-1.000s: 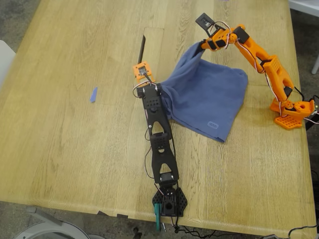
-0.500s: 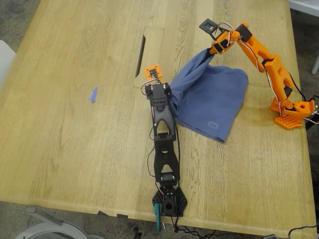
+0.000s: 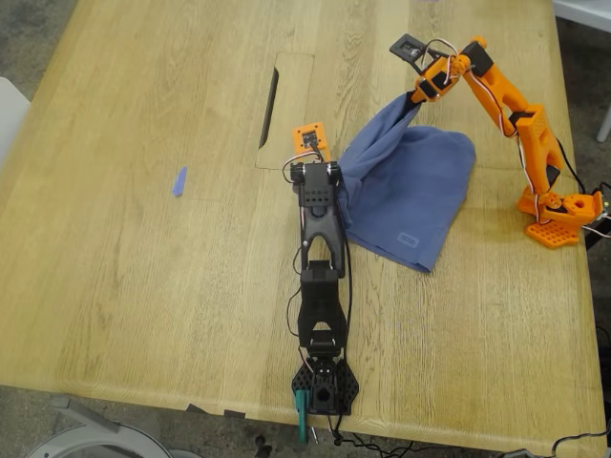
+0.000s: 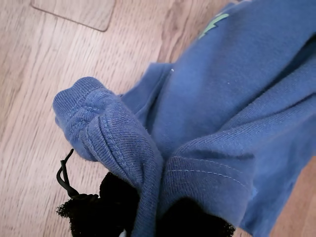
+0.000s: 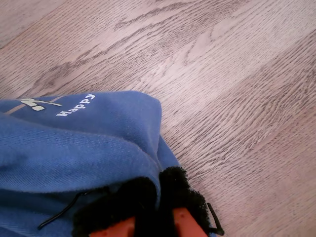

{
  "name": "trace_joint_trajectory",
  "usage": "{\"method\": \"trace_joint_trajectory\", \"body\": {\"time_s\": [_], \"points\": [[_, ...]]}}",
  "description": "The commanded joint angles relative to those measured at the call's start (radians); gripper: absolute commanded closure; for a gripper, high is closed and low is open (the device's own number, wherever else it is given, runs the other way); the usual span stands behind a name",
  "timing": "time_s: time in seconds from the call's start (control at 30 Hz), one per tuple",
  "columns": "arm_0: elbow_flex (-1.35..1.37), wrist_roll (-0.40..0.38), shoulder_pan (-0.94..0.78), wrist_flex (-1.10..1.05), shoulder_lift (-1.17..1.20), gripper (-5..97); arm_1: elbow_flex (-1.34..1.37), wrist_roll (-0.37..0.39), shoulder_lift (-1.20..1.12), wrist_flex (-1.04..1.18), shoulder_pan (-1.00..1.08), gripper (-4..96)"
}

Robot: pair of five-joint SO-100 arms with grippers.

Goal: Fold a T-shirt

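The blue-purple T-shirt lies bunched on the wooden table in the right half of the exterior view, one edge lifted off the surface. My first gripper, on the black arm, is shut on a hemmed edge of the T-shirt at the cloth's left side in the exterior view. My second gripper, on the orange arm, is shut on the raised far corner, pulling it into a peak. White print shows on the T-shirt next to my second gripper. Cloth wraps my first gripper.
A small blue tape strip lies on the table toward the exterior view's left. A dark slot and a rectangular inlay sit beyond the black arm. The orange arm's base stands at the exterior view's right edge, and the black base near the front edge.
Both grippers have moved toward the exterior view's right, carrying the held edge of the T-shirt over the rest of the cloth. The shirt's spread has narrowed.
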Motion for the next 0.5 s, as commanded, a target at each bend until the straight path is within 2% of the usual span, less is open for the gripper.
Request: {"method": "trace_joint_trajectory", "body": {"time_s": [0.0,0.47], "points": [[0.002,-0.008,0.038,0.02,0.19,92,0.012,0.011,0.097,0.003,-0.008,91.1],[0.123,-0.021,0.236,0.02,0.281,92,0.411,0.041,0.347,0.005,-0.058,91.1]]}}
